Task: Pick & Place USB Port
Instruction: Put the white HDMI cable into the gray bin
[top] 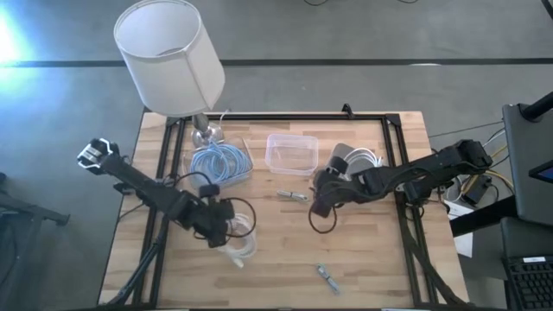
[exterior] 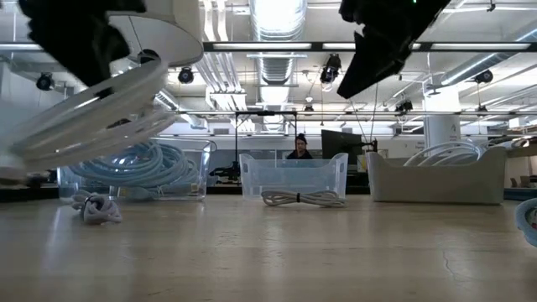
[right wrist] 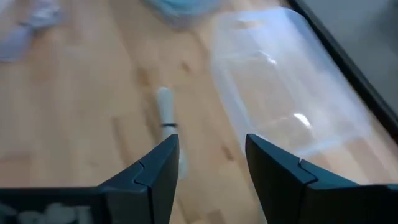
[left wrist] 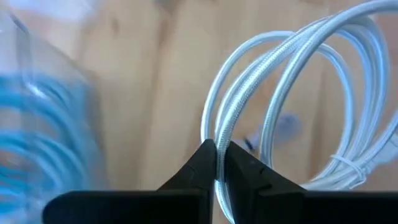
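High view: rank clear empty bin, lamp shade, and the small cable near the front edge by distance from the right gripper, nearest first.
From the right gripper, open above the table's middle:
1. Clear empty bin, just beyond it toward the table's back edge, slightly to the left.
2. Small cable, toward the front edge, almost straight below in the high view.
3. Lamp shade, at the back left corner, clearly farthest.

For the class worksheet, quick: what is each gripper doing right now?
Left gripper: shut on the white cable coil.
Right gripper: open, holding nothing.
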You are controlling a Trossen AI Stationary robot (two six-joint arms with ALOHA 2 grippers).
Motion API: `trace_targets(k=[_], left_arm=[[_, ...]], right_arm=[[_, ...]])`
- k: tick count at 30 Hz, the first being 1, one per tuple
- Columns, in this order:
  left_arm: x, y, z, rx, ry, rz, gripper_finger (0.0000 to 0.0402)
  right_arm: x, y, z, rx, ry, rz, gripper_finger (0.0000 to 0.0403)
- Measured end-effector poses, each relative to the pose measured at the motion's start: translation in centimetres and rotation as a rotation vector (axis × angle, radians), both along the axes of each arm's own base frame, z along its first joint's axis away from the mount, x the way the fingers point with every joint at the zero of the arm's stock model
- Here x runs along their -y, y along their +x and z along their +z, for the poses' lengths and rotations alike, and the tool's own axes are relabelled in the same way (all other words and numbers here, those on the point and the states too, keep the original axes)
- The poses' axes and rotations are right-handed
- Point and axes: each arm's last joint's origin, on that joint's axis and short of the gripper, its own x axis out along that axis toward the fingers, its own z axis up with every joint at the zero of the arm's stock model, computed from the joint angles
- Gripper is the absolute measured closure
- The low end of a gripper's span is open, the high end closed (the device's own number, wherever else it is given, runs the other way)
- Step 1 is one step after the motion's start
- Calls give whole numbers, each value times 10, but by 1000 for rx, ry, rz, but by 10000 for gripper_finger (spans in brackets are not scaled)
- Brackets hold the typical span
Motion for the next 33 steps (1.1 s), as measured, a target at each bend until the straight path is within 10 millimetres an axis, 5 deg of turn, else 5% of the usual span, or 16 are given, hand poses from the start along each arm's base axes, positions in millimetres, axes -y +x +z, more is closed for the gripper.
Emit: trace_targets(k=[6, 19, 33], left_arm=[[-7, 22, 5, 73, 241, 31, 379], [-19, 94, -19, 241, 300, -85, 375], [-46, 114, -12, 378, 253, 32, 374]], right_arm=[[-8, 10, 5, 63, 74, 181, 213], [-10, 16, 8, 120, 72, 214, 217], [-25, 13, 8, 130, 87, 251, 231]])
